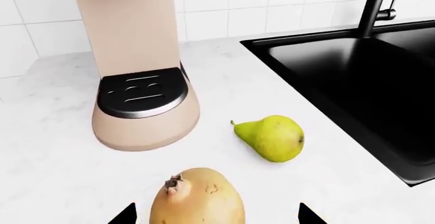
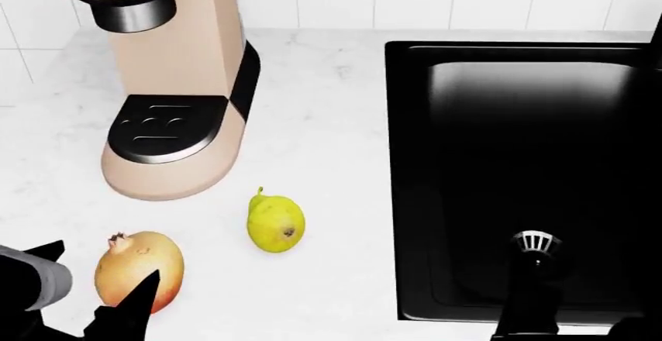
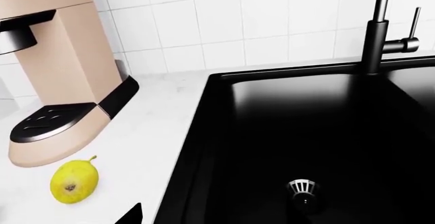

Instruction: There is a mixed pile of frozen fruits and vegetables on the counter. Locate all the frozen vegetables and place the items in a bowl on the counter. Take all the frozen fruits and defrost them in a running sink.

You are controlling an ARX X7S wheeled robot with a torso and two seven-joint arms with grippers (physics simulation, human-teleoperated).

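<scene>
Left wrist: left gripper (image 1: 216,215) jaws stand wide open around round tan fruit (image 1: 197,197), holding nothing yet; pear (image 1: 273,137) near.
Head: fruit (image 2: 139,270) on counter (image 2: 331,124), beside sink (image 2: 517,170).
Right wrist: right gripper's state I cannot tell.
Handling: probably hard, slippery; grasp the widest middle.

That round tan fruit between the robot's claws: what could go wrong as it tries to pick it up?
The left gripper is open around the tan fruit. Being round and smooth, the fruit might squirt out as the fingers close. It could then roll into the pear lying close by on the counter, or toward the coffee machine.
</scene>
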